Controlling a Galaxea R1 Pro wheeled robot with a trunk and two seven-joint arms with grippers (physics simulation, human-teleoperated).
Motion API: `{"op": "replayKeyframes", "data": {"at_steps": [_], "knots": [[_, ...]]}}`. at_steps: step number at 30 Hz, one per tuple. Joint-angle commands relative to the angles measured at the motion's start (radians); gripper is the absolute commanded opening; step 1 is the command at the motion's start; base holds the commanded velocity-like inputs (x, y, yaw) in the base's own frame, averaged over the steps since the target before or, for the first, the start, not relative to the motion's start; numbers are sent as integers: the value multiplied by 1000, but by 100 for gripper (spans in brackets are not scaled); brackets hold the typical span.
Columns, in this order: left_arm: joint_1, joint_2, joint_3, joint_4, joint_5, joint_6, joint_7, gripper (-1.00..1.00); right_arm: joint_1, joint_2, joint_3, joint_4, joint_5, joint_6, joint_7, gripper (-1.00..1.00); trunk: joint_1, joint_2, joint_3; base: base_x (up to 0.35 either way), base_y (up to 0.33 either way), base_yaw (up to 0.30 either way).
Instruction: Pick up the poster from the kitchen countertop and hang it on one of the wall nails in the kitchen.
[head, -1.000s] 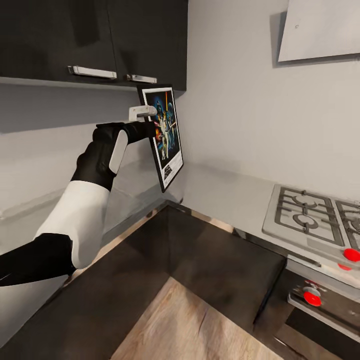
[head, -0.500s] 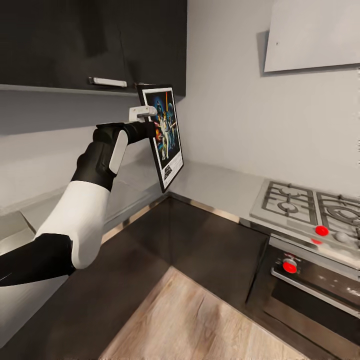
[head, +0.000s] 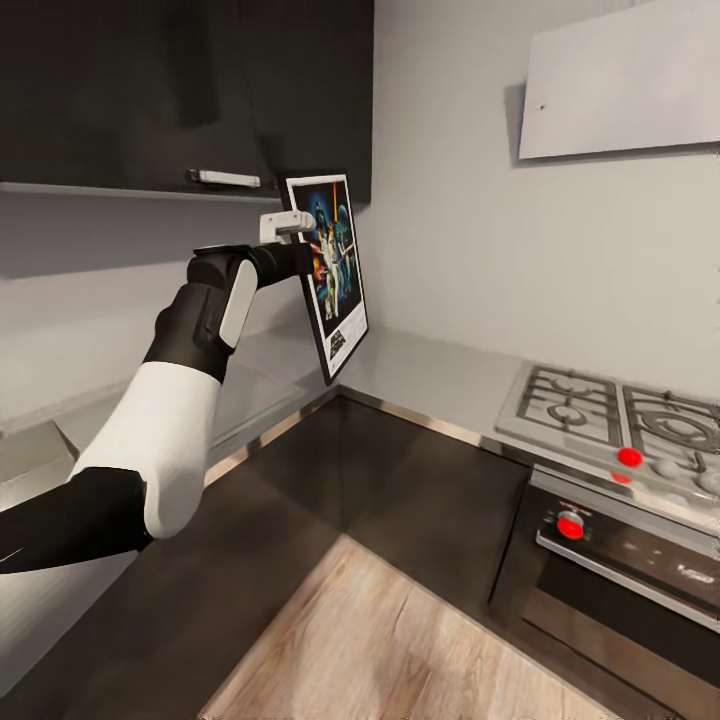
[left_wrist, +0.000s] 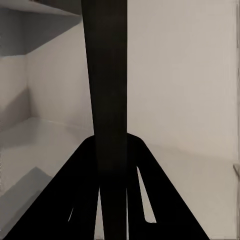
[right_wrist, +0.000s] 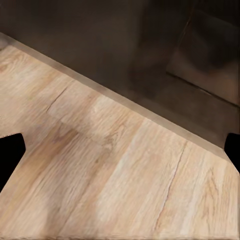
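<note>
Gripping the poster (head: 333, 265) by its edge, the left tool (head: 300, 245) is closed on it, raised above the tabletop (head: 430, 375); pickup looks done, hanging on a nail remains.

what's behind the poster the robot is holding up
Behind the poster, held by the left claw, are the dark cabinet and grey wall. The poster hides the corner.

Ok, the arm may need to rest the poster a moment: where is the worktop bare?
Bare worktop runs from the corner under the held poster to the gas hob, against the grey wall. A second bare strip lies behind the left arm. The hob's grates and red knobs are the crowded part.
</note>
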Motion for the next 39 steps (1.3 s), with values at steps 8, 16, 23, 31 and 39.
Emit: {"op": "replayKeyframes", "data": {"at_steps": [8, 16, 23, 31, 39], "knots": [[-1, 0, 1, -20, 6, 7, 3, -100, 14, -1, -1, -42, -3, 45, -4, 100, 0, 0, 13, -310, 0, 0], [-1, 0, 1, -31, 6, 7, 3, -100, 14, -2, -1, -42, -3, 44, -5, 100, 0, 0, 26, -343, 0, 0], [1, 0, 1, -67, 6, 40, 3, -100, 14, -2, -1, -42, -1, 42, -6, 100, 0, 0, 35, -345, 0, 0], [6, 0, 1, -158, 6, 116, 3, -100, 14, -4, -3, -42, 0, 42, -4, 100, 0, 0, 37, -345, 0, 0], [24, 0, 1, -160, 6, 117, 3, -100, 14, -3, -4, -42, -1, 42, -4, 100, 0, 0, 37, -345, 0, 0]]}}
